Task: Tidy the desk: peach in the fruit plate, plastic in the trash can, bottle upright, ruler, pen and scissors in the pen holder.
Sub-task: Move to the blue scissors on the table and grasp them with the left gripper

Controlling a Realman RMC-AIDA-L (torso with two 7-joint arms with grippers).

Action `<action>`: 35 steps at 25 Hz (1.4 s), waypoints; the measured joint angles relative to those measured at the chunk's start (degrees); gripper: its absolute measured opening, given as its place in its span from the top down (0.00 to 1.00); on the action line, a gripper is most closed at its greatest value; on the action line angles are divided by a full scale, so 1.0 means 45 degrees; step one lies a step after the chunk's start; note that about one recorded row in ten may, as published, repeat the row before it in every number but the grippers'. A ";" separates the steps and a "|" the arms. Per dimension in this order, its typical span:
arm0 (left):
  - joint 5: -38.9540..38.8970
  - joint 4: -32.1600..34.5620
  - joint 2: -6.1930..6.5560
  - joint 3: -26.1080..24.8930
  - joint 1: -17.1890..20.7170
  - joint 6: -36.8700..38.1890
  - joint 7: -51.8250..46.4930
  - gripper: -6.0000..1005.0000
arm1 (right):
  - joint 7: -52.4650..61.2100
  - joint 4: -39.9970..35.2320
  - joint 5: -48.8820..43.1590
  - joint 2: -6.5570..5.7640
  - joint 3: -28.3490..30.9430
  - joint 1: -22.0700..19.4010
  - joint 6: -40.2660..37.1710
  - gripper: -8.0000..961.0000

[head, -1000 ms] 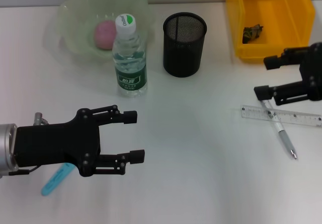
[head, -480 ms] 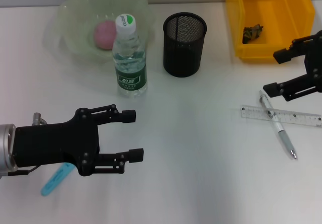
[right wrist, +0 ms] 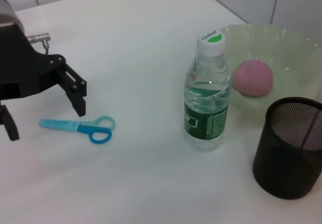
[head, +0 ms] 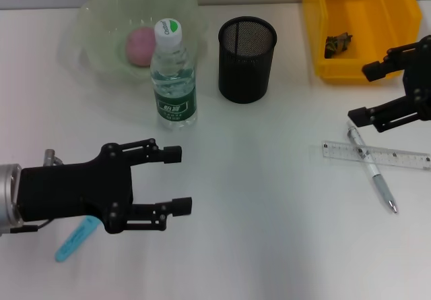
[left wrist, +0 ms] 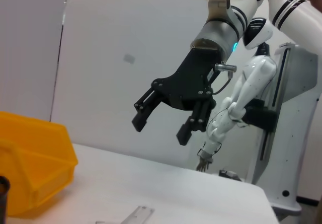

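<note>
Scissors [head: 75,240] lie nearest, far on the left of the pen holder [head: 247,58], half under the left pincer [head: 176,181], which hangs released above the desk [head: 269,232]. Pen [head: 372,168] and ruler [head: 377,155] lie crossed on the holder's right and nearer. These three are left to do, I think. The right pincer [head: 369,94] hovers released just beyond them. The bottle [head: 174,77] stands upright left of the holder. The peach [head: 141,45] sits in the fruit plate [head: 94,17]. Plastic [head: 337,43] lies in the trash can [head: 316,17].
</note>
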 joint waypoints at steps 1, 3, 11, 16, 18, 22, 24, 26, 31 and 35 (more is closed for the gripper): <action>0.0006 0.0120 0.0022 -0.0010 -0.0002 -0.0046 -0.0114 0.19 | 0.0000 0.0000 0.0000 0.0000 0.0000 0.0000 0.0000 0.14; 0.0017 0.1038 0.0232 -0.0177 0.0022 -0.0327 -0.1529 0.19 | -0.0055 0.0410 0.0026 0.0019 -0.0326 -0.0092 0.0251 0.14; 0.0949 0.2521 0.0444 -0.1179 0.0136 -0.0699 -0.4224 0.19 | -0.3814 0.4363 0.3177 0.0103 -0.0530 -0.1409 0.1400 0.14; 0.1846 0.2599 0.0542 -0.1520 0.0115 -0.0804 -0.4863 0.19 | -0.6590 0.6817 0.4570 0.0086 -0.0376 -0.2022 0.1774 0.14; 0.3085 0.2657 0.0699 -0.1524 -0.0210 -0.0864 -0.5686 0.19 | -0.7471 0.7724 0.4895 0.0081 -0.0365 -0.2092 0.1783 0.14; 0.4261 0.2715 0.0720 -0.1527 -0.0556 -0.0998 -0.6149 0.19 | -1.0640 1.0952 0.6344 0.0058 -0.0212 -0.2092 0.2011 0.14; 0.5238 0.2814 0.0665 -0.1526 -0.0791 -0.1080 -0.6338 0.19 | -1.2976 1.3475 0.7426 0.0045 0.0063 -0.1934 0.2413 0.14; 0.5780 0.3016 0.0628 -0.1505 -0.0921 -0.1084 -0.6737 0.19 | -1.3855 1.4611 0.7967 0.0053 0.0179 -0.1828 0.2648 0.14; 0.7907 0.4111 0.0487 -0.1350 -0.1408 -0.0774 -0.8972 0.19 | -1.4314 1.5739 0.8616 0.0088 0.0214 -0.1607 0.3113 0.14; 1.0160 0.5348 0.0105 -0.1061 -0.1889 -0.0123 -1.0939 0.19 | -1.4623 1.6055 0.8930 0.0093 0.0256 -0.1467 0.3320 0.14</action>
